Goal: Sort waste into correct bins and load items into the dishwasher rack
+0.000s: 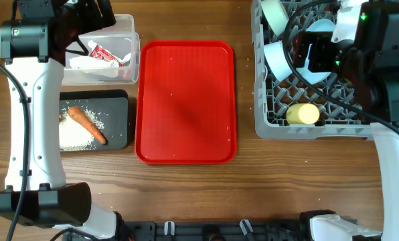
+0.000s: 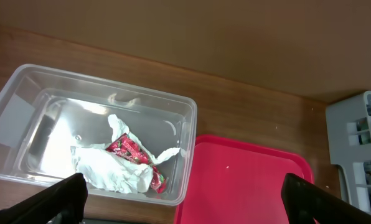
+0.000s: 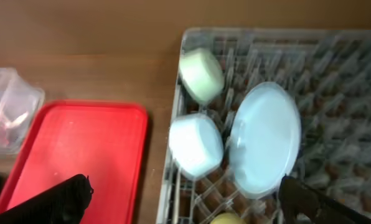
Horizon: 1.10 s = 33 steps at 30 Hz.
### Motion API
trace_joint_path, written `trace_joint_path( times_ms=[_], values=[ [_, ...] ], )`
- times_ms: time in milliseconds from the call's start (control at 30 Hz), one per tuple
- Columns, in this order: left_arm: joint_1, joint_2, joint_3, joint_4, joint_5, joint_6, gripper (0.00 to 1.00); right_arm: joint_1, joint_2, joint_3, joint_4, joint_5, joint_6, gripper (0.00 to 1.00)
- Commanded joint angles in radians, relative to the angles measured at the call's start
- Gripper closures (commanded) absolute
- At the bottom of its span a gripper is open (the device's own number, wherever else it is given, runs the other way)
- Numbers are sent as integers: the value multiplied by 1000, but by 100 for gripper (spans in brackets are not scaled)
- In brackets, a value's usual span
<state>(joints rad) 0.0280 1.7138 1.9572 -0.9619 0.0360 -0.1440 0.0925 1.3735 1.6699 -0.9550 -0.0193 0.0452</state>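
The grey dishwasher rack [image 1: 270, 124] holds the pale blue plate [image 3: 264, 140], the pale green bowl [image 3: 201, 75], the white-blue bowl [image 3: 196, 145] and the yellow cup [image 1: 302, 114]. The clear box [image 2: 23, 93] holds crumpled white and red-printed wrappers [image 2: 124, 160]. The black tray [image 1: 118, 100] holds the orange carrot [image 1: 86, 124] and white rice [image 1: 73, 136], with a small brown scrap [image 1: 62, 117] at its left edge. My left gripper [image 2: 184, 202] is open and empty above the clear box's near corner. My right gripper [image 3: 195, 199] is open and empty above the rack's left part.
A flat red tray [image 1: 185, 100] lies between the bins and the rack. The rack also shows at the right edge of the left wrist view [image 2: 360, 149]. The wooden table [image 1: 186, 194] runs along the front.
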Motion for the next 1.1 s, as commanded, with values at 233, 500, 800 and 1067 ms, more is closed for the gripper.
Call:
trace_joint_path(
  times_ms=[233, 500, 800, 1067],
  values=[
    [0, 3, 1, 3, 16, -2, 0, -77, -657, -877, 631, -5, -97, 0],
    [0, 3, 1, 3, 16, -2, 0, -85, -1135, -1480, 971, -120, -66, 0],
    [0, 3, 1, 3, 16, -2, 0, -85, -1330, -1645, 992, -187, -16, 0],
    [0, 3, 1, 3, 16, -2, 0, -85, -1371, -1665, 978, -218, -16, 0]
  ],
)
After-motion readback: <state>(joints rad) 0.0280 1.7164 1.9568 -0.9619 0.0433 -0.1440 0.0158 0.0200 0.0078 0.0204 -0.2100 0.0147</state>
